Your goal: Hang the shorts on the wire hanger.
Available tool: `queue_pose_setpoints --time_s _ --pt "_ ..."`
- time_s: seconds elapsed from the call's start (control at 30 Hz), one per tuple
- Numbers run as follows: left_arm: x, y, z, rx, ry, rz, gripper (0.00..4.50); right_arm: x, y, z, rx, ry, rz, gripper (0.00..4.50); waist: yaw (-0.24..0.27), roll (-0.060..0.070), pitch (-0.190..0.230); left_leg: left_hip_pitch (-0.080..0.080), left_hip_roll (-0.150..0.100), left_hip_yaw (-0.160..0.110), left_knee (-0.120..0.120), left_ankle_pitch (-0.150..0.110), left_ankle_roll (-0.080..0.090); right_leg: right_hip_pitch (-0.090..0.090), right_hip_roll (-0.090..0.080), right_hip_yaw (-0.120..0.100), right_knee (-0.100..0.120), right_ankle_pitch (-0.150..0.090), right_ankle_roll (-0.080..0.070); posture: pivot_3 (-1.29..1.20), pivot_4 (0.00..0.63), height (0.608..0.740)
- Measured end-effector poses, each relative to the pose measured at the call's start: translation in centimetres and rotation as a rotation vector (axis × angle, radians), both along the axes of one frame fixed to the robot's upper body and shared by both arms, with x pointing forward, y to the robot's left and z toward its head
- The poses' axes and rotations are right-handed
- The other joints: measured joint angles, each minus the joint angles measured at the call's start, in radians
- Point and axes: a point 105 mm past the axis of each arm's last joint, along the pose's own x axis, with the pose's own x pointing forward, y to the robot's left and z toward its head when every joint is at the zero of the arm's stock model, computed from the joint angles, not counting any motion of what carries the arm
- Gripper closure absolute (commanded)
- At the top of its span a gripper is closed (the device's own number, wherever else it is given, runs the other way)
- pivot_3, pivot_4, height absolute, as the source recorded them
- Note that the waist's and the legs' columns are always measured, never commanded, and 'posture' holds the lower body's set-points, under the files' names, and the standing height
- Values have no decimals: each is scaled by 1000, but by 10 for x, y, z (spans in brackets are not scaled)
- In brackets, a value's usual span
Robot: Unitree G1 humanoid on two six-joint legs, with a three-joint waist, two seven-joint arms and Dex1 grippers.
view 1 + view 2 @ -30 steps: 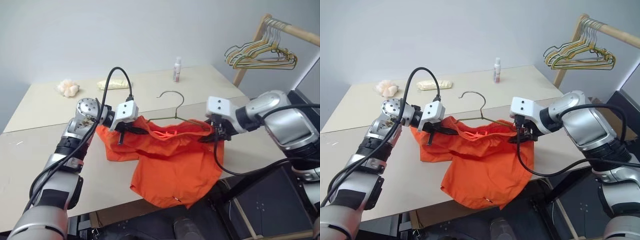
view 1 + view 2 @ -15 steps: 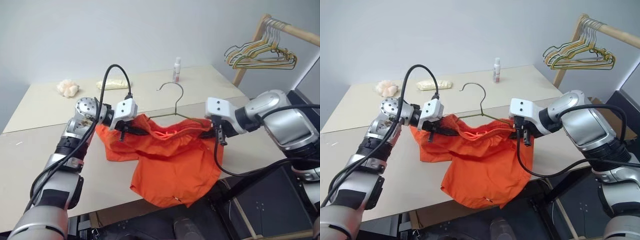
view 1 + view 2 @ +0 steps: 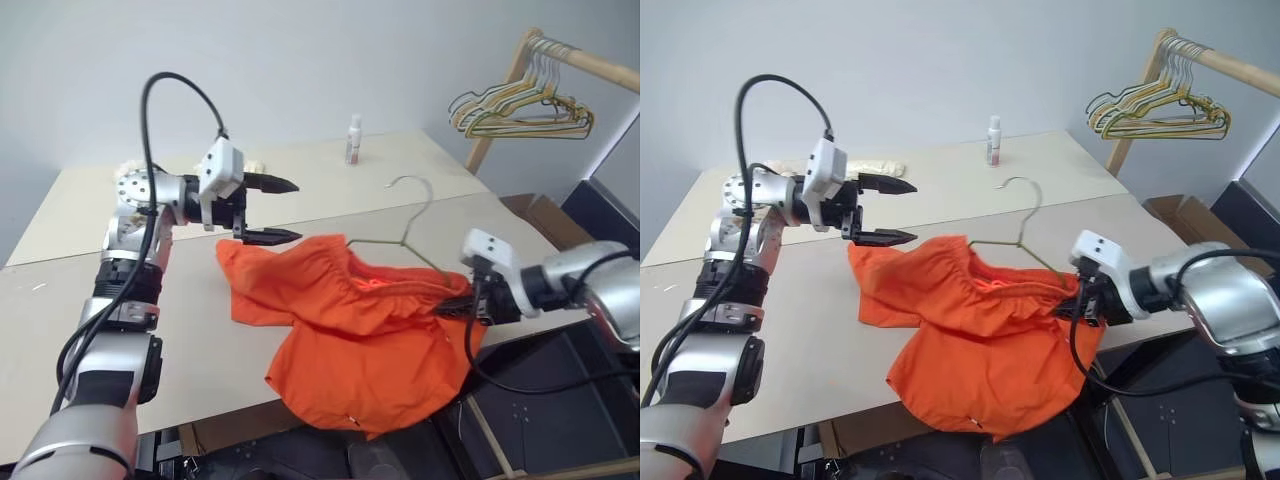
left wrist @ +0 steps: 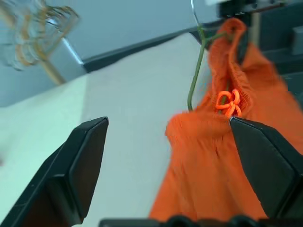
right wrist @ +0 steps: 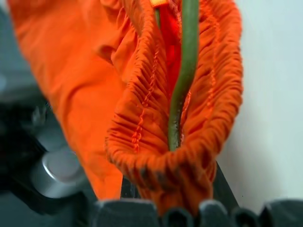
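Note:
The orange shorts (image 3: 350, 340) lie on the table (image 3: 90, 300), with one leg spilling over its near edge. The olive wire hanger (image 3: 404, 240) is threaded inside the waistband, and its hook stands up above the fabric. My right gripper (image 3: 452, 307) is shut on the right end of the gathered waistband (image 5: 156, 161) with the hanger wire (image 5: 182, 85) inside it. My left gripper (image 3: 298, 211) hangs open above and left of the shorts, touching nothing. Its wrist view shows its fingers (image 4: 80, 165) spread wide, with the shorts (image 4: 213, 170) beyond them.
A wooden rack with a bunch of coloured hangers (image 3: 520, 110) stands at the back right. A small bottle (image 3: 354, 138) is at the table's far edge, and a pale yellow cloth (image 3: 875, 168) at the far left. A cardboard box (image 3: 535, 212) sits right of the table.
My left gripper let go of the waistband, opened wide and rose. My right gripper kept hold of the waistband's other end and pulled right and nearer, dragging shorts and hanger along.

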Motion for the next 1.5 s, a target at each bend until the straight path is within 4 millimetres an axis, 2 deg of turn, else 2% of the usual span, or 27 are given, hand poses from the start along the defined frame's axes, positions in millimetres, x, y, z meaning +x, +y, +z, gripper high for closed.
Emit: queue_pose_setpoints --time_s 0.07,0.13,0.3,0.4,0.57,0.8,1.1,1.13,1.33,1.5 --pt "-2 -1 5 -57 12 29 27 -3 -12 7 25 -21 -107 4500 0 0 0 0 0 0 0 0 0 0 0 0 0 0 0 -304 0 740" --pt "-7 -11 15 -147 9 51 27 -8 -23 15 69 -46 -233 4500 4 0 0 0 0 -1 0 0 0 1 0 0 0 0 0 -320 0 740" --pt "-24 -35 42 -356 19 70 27 -18 -47 14 158 -56 -525 4500 11 0 -1 0 0 -2 0 0 0 1 0 2 0 0 0 -346 0 740" --pt "-28 -44 52 -438 49 85 27 -14 -67 14 175 -118 -697 4500 6 3 -3 1 -1 -1 -1 0 0 3 1 3 -1 0 0 -357 0 740" --pt "-31 -46 60 -522 126 84 27 -4 -105 12 147 -179 -986 4500 -14 7 -5 6 -1 -1 -3 0 0 11 2 4 -7 0 1 -359 0 740" --pt "-39 -46 70 -557 127 75 27 10 -141 31 180 -264 -1309 4500 -35 9 -6 12 0 -1 -5 0 0 19 3 4 -14 -1 1 -354 0 740" --pt "-43 -47 66 -566 140 87 27 26 -175 55 252 -192 -1560 4500 -46 11 -6 18 -1 -2 -6 0 1 30 4 5 -23 -1 2 -351 0 740" --pt "-43 -47 66 -566 140 87 27 25 -180 59 261 -184 -1587 4500 -46 11 -6 18 -1 -2 -7 0 1 31 5 4 -29 -1 2 -351 0 740" --pt "-43 -48 66 -563 138 86 27 22 -200 73 342 -117 -1684 4500 -47 12 -6 19 -1 -1 -7 0 1 32 5 5 -31 -1 2 -347 0 740" --pt "-43 -50 64 -557 140 82 27 10 -218 74 411 -29 -1786 4500 -43 13 -6 19 -1 -1 -9 0 1 32 5 5 -32 -1 2 -346 0 740"
